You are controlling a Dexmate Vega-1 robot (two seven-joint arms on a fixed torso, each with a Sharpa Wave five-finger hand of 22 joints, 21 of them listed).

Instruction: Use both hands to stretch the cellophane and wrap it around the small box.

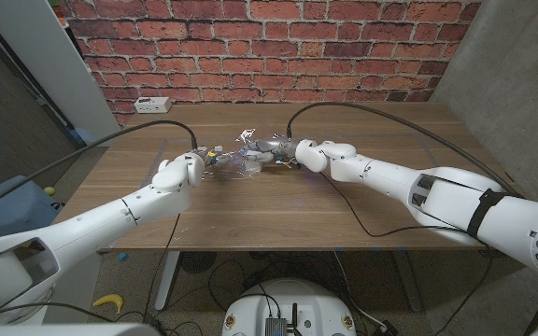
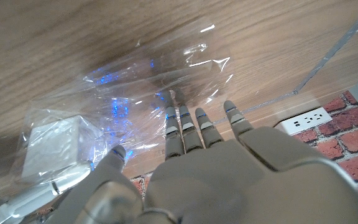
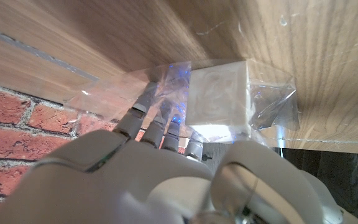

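Right robot hand grasps the small box through the cellophane, fingers pressed on the film at one face and the thumb on the near side, as the right wrist view shows. That box sits near the middle of the desk, between the two hands, at the right end of the crinkled sheet. Left robot hand is at the sheet's left end; its fingertips lie against the film, but whether it actually pinches the film cannot be told. So the film's long axis runs left to right, with the box hard against the right hand and a little apart from the left. Stretching would likely mean the left hand drawing leftward. A white power strip lies at the far left edge.
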